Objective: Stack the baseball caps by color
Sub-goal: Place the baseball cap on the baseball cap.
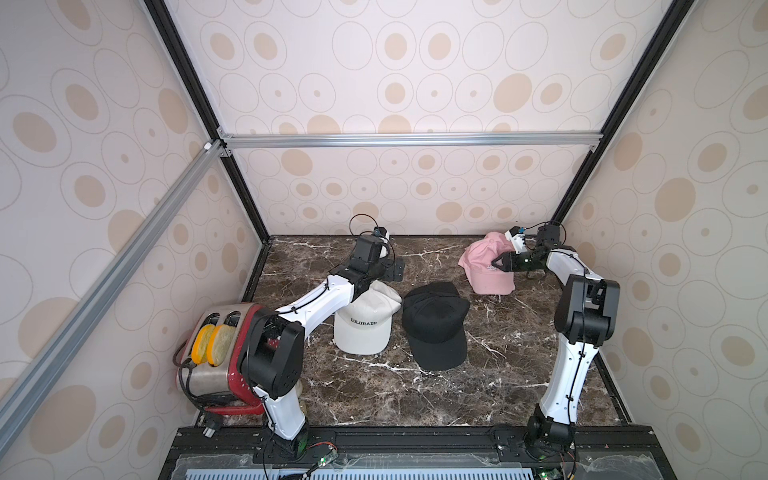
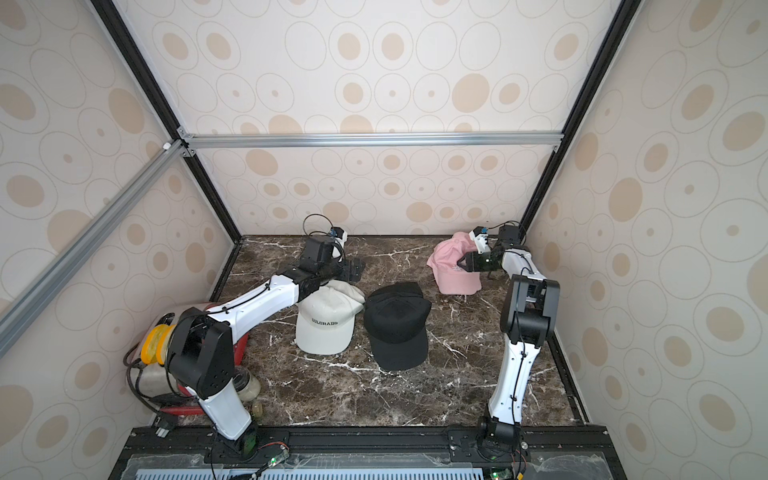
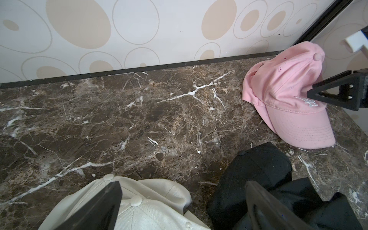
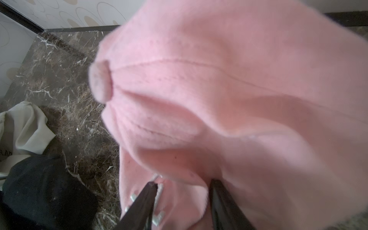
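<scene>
Pink baseball caps (image 1: 484,266) lie piled at the back right of the marble table; the top one shows a white logo (image 3: 307,102). My right gripper (image 4: 183,183) is at the front of its crown, jaws apart with loose pink fabric between them. White caps lettered "COLORADO" (image 1: 363,326) sit stacked left of centre in both top views. Black caps (image 1: 434,324) are stacked beside them. My left gripper (image 3: 182,185) hovers open behind the white (image 3: 151,211) and black (image 3: 264,167) stacks, holding nothing.
A red and silver toaster (image 1: 220,345) with two yellow slices stands at the front left beside the left arm's base. Small jars (image 2: 247,386) sit near it. Patterned walls close in the back and both sides of the table (image 1: 374,395).
</scene>
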Motion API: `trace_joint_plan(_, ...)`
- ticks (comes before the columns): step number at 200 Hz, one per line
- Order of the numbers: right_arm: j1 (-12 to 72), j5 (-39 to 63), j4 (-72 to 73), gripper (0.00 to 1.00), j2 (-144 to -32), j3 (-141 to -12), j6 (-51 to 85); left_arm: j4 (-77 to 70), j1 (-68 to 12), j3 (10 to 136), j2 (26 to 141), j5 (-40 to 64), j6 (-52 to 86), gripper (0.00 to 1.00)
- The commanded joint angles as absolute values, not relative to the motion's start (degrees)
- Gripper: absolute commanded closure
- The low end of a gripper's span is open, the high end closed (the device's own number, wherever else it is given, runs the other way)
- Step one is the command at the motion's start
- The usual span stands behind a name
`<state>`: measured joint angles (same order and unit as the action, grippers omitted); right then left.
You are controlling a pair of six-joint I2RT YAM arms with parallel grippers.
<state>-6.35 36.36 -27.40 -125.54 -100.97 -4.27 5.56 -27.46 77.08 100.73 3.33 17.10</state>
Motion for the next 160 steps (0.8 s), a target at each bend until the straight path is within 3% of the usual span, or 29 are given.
trace_joint_plan(1,-6.4,32.8,-25.5,0.49,-120.2,-99.7,-2.6,6.5,-27.7,79.2,100.6,3.4,16.2,0.01)
trace_joint_plan(50,-4.9,28.6,-21.0,0.31,-114.6,-96.3,-1.6,6.3,-27.7,79.2,99.8,6.5,16.4,0.01)
trace_joint_plan(89,-2.2,28.5,-23.0,0.2,-116.9,-101.0,-1.5,5.7,-28.2,79.3,99.6,9.7,16.6,0.01)
trace_joint_plan(108,-0.8,28.2,-23.8,0.01,-119.3,-104.1,-1.2,5.8,-28.3,79.4,99.2,11.3,16.5,0.01)
trace_joint_plan(160,0.2,26.9,-23.1,0.0,-126.8,-112.2,3.3,6.2,-28.5,79.1,98.3,10.2,15.5,0.01)
